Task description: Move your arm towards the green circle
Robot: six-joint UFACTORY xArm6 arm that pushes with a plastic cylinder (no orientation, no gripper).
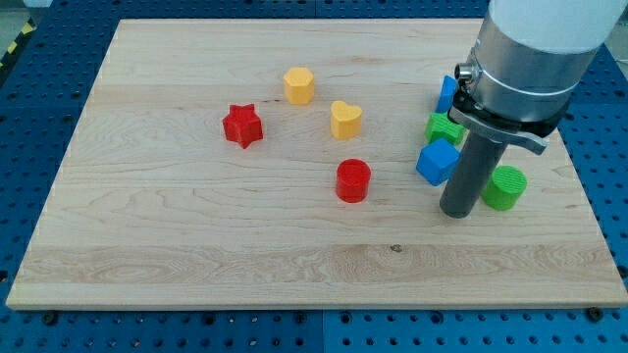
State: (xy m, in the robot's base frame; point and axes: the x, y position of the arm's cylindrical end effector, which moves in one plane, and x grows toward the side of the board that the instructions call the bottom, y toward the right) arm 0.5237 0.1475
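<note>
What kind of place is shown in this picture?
Probably a robotics lab bench: a wooden board lies on a blue perforated table, coloured blocks such as the green circle sit on it, and my tip rests beside that circle.

Pale wooden board (196,216) with visible grain and a smooth matt finish, green circle (507,187) and red cylinder (353,180) of matt plastic, dark matt rod, silvery metal collar (515,93), blue perforated metal table (39,108)

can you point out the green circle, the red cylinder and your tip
green circle (508,187), camera view, on its flat top face
red cylinder (353,180), camera view, on the middle of its body
my tip (456,213), camera view, on the rod's very end, just left of the green circle
</note>
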